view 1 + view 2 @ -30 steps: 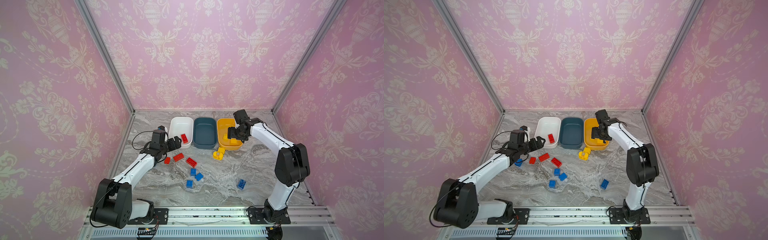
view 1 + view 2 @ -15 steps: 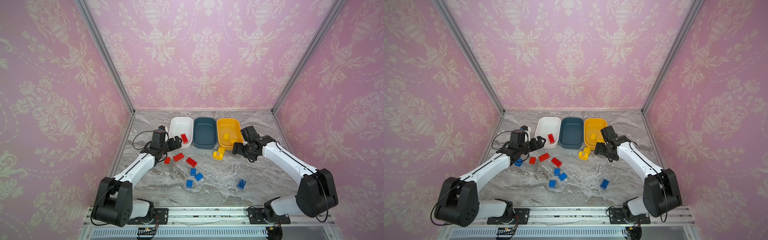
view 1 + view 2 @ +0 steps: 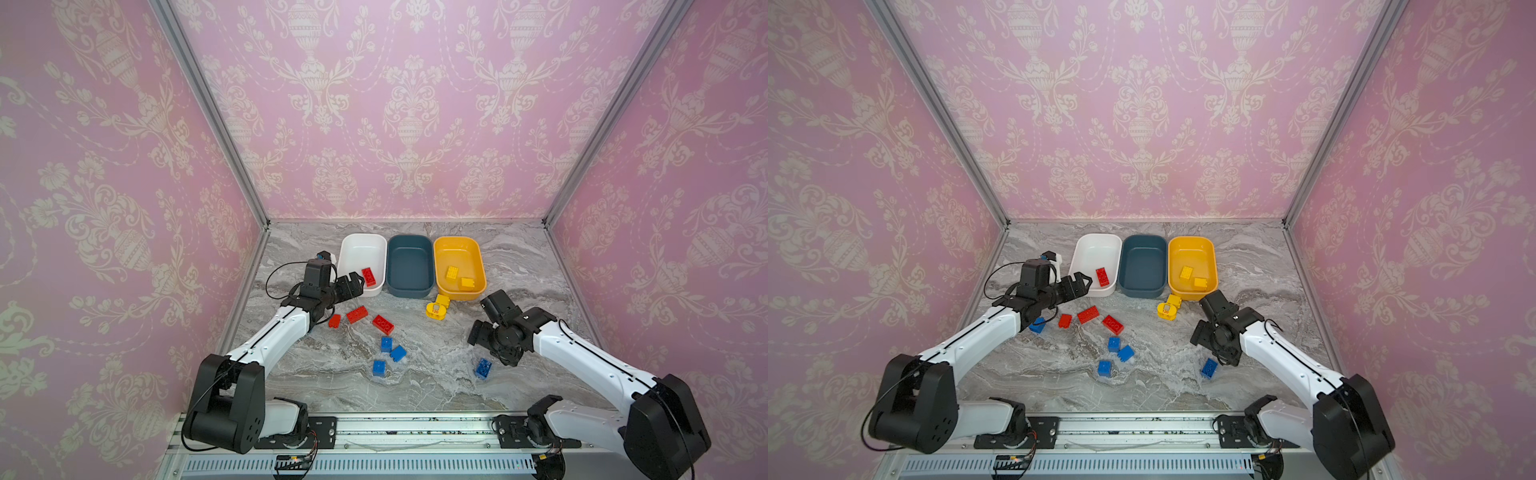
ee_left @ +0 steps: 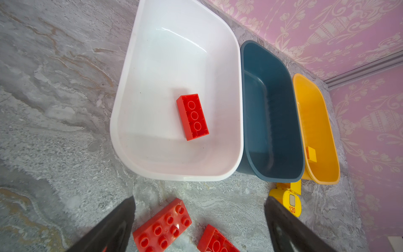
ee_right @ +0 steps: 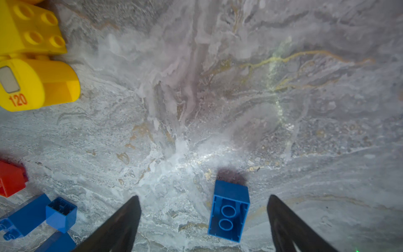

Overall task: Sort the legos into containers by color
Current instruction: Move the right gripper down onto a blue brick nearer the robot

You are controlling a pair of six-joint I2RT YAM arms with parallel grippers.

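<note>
- Grippers both spread wide, holding nothing
- left gripper [image 4: 200, 198]: red lego [image 4: 162, 224] beneath it on tabletop [image 4: 54, 131], white container [image 4: 152, 76] just ahead
- right gripper [image 5: 203, 196]: blue lego [image 5: 229, 211] on tabletop just ahead of its fingers

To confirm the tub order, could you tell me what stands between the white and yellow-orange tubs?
The dark teal tub, empty, stands between the white tub and the yellow-orange tub, as both top views show.

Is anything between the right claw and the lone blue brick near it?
Nothing visible. The blue brick lies alone on the table, just ahead of the open right claw, in line with the gap between its fingers.
</note>
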